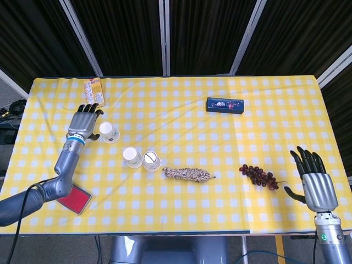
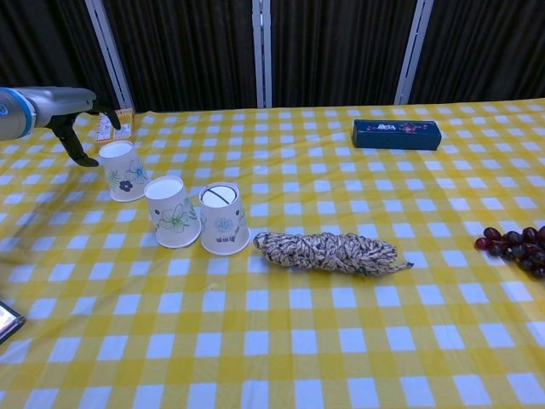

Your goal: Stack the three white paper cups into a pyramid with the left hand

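Three white paper cups with flower prints stand upside down on the yellow checked table (image 1: pixel 181 110). The left cup (image 1: pixel 109 132) (image 2: pixel 123 169) stands apart from the middle cup (image 1: pixel 132 157) (image 2: pixel 173 211) and the right cup (image 1: pixel 151 161) (image 2: pixel 224 218), which stand side by side. My left hand (image 1: pixel 85 120) (image 2: pixel 78 115) hovers just left of the left cup, fingers spread, holding nothing. Far away at the table's right front corner, my right hand (image 1: pixel 314 180) is open and empty.
A coil of rope (image 1: pixel 187 174) (image 2: pixel 328 252) lies right of the cups. Grapes (image 1: pixel 258 175) (image 2: pixel 515 244) lie near the right hand. A dark blue box (image 1: pixel 225 105) (image 2: pixel 397 133) sits at the back just right of centre, an orange packet (image 1: pixel 93 92) (image 2: pixel 115 124) far left, a red card (image 1: pixel 72 198) front left.
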{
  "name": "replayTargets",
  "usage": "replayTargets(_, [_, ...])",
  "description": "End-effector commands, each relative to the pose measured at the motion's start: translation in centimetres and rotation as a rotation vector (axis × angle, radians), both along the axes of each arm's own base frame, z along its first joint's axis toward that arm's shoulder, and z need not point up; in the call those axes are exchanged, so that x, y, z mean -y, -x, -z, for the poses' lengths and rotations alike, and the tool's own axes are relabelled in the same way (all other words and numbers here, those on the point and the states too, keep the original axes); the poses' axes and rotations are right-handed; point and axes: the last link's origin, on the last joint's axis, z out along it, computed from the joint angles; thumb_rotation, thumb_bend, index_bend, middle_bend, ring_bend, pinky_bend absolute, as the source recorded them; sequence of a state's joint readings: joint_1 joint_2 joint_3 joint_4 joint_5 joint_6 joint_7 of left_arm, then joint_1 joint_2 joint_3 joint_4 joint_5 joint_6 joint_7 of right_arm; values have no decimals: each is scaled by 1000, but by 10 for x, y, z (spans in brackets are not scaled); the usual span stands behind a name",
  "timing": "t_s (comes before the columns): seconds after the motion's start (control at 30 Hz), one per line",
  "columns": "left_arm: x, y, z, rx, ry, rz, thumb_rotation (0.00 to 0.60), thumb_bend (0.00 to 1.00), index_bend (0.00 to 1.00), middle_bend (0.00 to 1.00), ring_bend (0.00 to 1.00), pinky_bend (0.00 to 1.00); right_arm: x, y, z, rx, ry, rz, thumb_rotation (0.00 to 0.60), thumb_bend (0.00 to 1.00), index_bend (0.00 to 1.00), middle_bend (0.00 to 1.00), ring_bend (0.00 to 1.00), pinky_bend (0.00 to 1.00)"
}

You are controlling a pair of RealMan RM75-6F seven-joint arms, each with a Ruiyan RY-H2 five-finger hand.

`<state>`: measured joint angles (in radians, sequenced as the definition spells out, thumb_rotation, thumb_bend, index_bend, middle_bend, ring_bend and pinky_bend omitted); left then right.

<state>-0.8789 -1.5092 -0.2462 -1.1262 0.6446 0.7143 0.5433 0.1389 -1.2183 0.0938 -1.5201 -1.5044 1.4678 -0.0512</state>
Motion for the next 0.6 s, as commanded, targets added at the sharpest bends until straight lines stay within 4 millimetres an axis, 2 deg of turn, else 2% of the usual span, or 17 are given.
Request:
replayTargets(0.03, [0, -3, 5, 10, 14, 2, 600, 321, 226, 0, 0, 0, 0, 0, -1, 1, 2, 2, 600, 65, 0, 0, 0, 0])
replayTargets(0.33, [2, -14, 13, 8, 34, 34, 600, 342, 296, 0, 0, 0, -2, 0, -3, 8, 11, -1, 600, 66, 0, 0, 0, 0])
replayTargets(0.43, [6, -13, 16, -4, 44, 39, 600, 386, 312, 0, 0, 0, -3, 0, -5, 13, 15, -4, 600, 65, 0, 0, 0, 0])
replayTargets(0.6, [9, -17, 11, 10, 29, 51, 600, 395, 317, 0, 0, 0, -4, -1, -6, 15, 18, -10, 600, 65, 0, 0, 0, 0])
